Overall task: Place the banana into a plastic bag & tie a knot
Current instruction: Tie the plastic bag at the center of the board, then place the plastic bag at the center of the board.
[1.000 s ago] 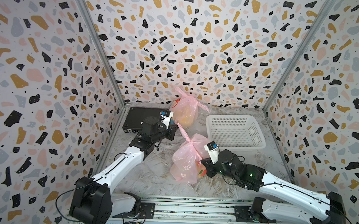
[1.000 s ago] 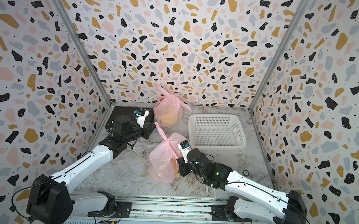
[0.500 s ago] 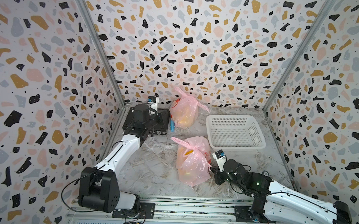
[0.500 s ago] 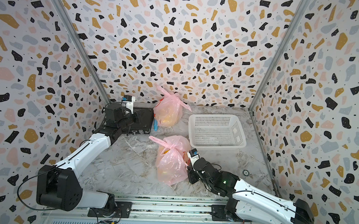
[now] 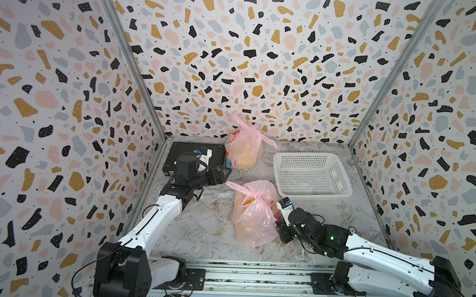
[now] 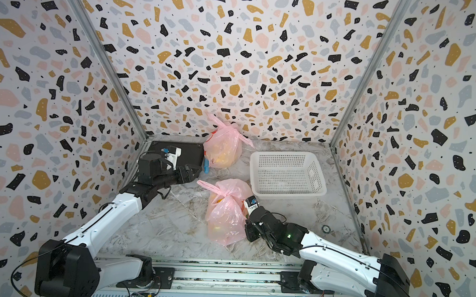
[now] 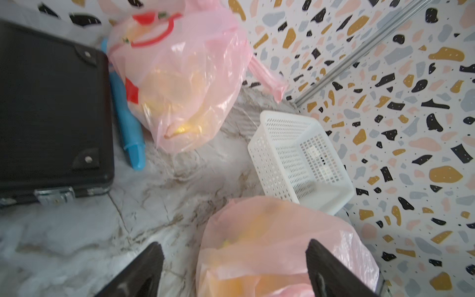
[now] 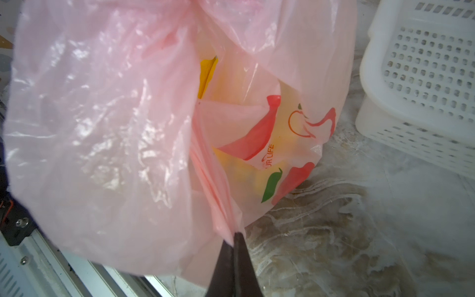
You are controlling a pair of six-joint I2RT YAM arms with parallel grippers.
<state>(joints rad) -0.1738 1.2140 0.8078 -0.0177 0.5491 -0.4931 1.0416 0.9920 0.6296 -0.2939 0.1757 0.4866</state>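
The right gripper [image 8: 235,240] is seen fully closed, its jaws pressed together on a thin twisted strand [image 8: 205,167] of the near plastic bag [image 5: 253,221], and the strand is drawn taut from the jaws up into the bag's gathered neck. The left gripper [image 5: 224,173] is held wide open with nothing between its fingers [image 7: 144,267], just in front of the black case [image 5: 217,153]. The bag is laid on the table [image 5: 200,230] between the two arms. Its long axis runs from the knot [image 5: 252,194] at the far end down to the bulging base near the front rail. It is touched by the right wrist along one side, so the right arm is judged the nearer. The free ear [image 5: 233,186] is pointed towards the open left gripper, near it but apart, and any further tightening would turn on that gap being closed. The banana [image 8: 207,74] is made out only as a yellow patch through the pink film, inside the bag. Whether the knot is pulled tight cannot be told, since its crossing is buried in folds. In both top views the right jaws are seen at the bag's right side. The bag is cut off at the edge of the left wrist view. A second tied bag [image 5: 243,149] and a white basket [image 5: 316,192] are set further back.
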